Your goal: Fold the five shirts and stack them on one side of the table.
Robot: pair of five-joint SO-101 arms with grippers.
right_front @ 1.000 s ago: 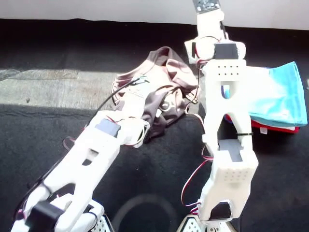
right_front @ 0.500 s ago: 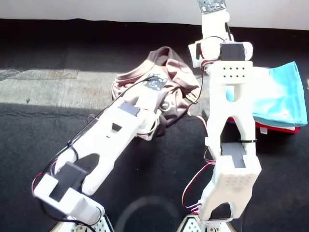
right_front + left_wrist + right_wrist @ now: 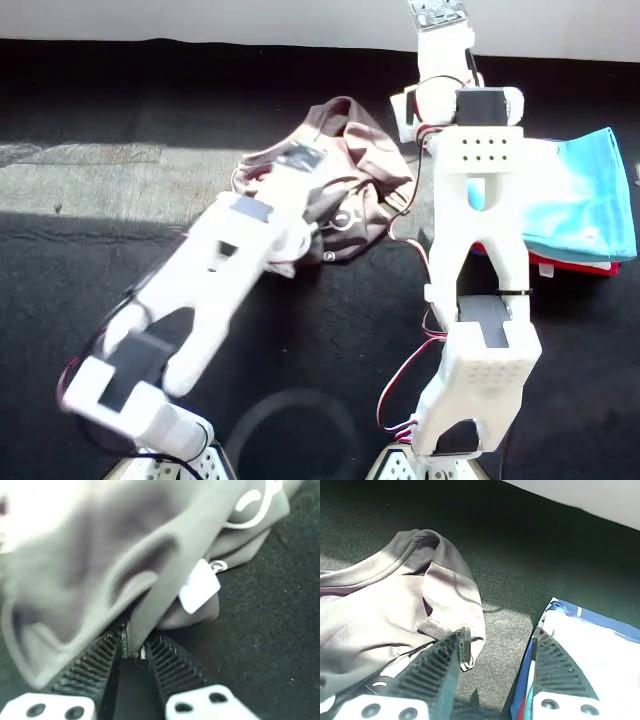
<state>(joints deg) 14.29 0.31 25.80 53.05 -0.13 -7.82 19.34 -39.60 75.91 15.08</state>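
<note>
- Crumpled grey-brown jersey shirt (image 3: 350, 150): heaped near the middle of the dark, carpet-like surface (image 3: 100, 290), close beside the stack.
- Stack of folded shirts (image 3: 580, 190): light blue one on top, a red edge (image 3: 570, 266) showing beneath; lies at the right side of the surface.
- Left jaws: pinched together on a fold of the grey-brown shirt, near its white label (image 3: 199, 586).
- Right jaws: spread wide, holding nothing, poised over the gap between the shirt's edge and the stack.

The left end effector (image 3: 134, 652) pinches a fold of the grey shirt (image 3: 150, 560).
</note>
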